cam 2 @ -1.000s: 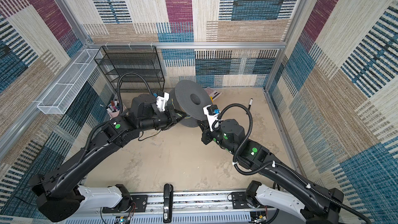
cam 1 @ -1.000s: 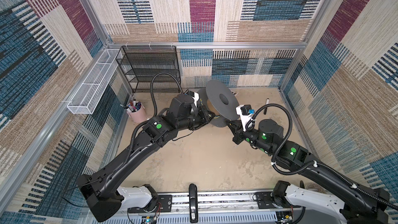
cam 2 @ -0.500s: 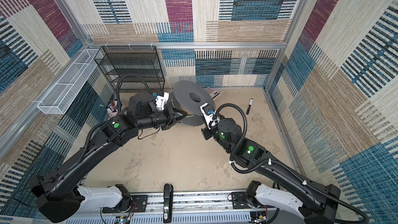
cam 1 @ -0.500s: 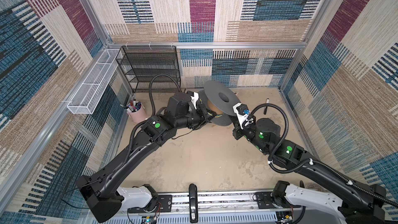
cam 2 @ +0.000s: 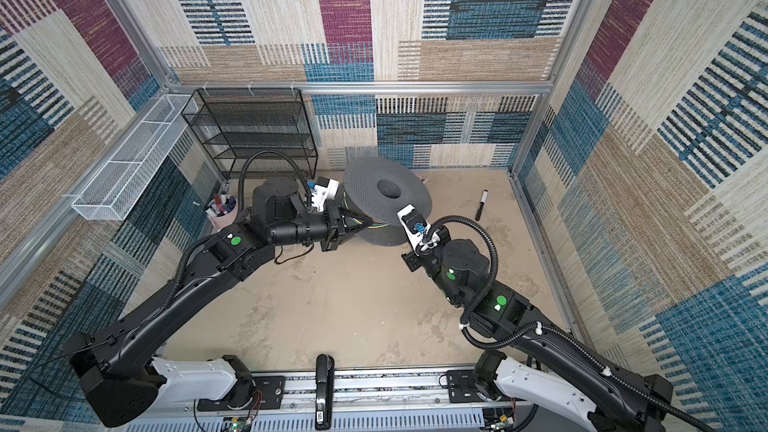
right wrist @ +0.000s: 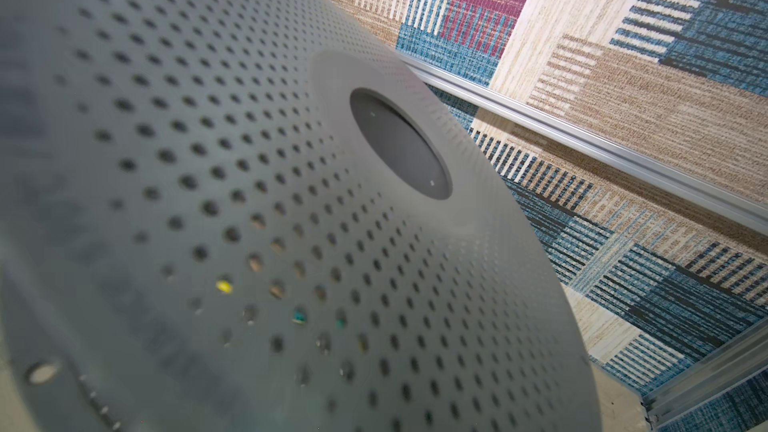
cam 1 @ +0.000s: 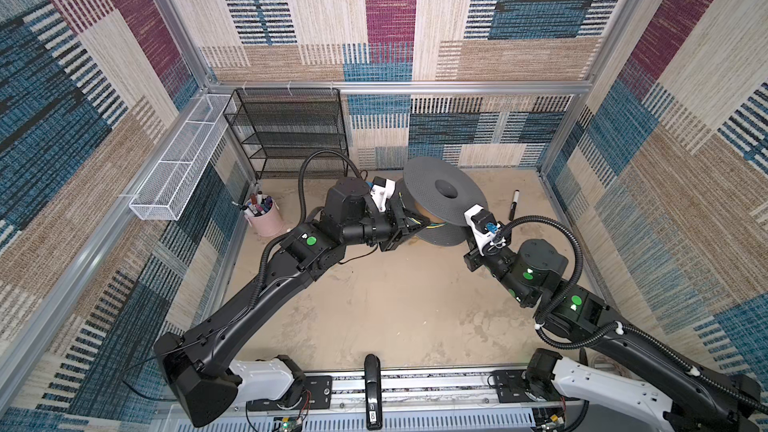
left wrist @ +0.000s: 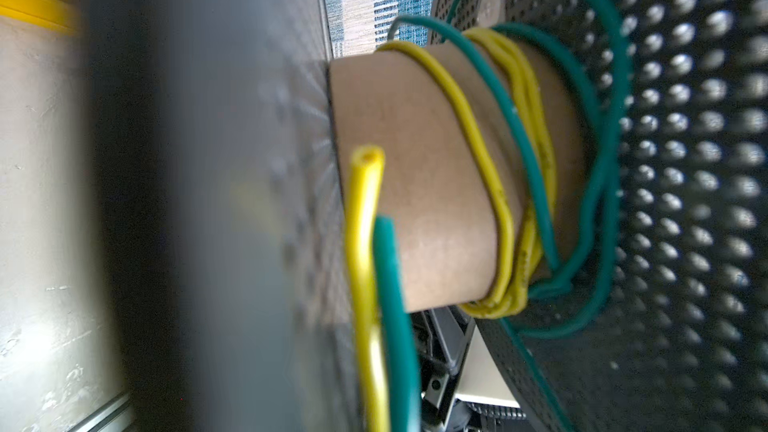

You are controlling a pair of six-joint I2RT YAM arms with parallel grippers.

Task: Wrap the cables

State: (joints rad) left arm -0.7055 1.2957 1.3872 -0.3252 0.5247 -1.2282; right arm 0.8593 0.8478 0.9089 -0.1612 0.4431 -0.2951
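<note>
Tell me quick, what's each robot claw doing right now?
Left gripper: closed, pinching the yellow wire and green wire ends.
Right gripper: cannot tell; its tip is hidden beside the spool.

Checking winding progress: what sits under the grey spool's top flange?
Around the cardboard core, loose turns of yellow wire and green wire. The core's far side is hidden.

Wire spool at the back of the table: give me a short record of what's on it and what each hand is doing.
spool: grey, perforated flanges, cardboard core
wound on core: yellow wire, green wire, loose turns
left hand: shut on both wire ends
right hand: by the near rim, jaws hidden
nearby: marker pen, right of spool
</note>
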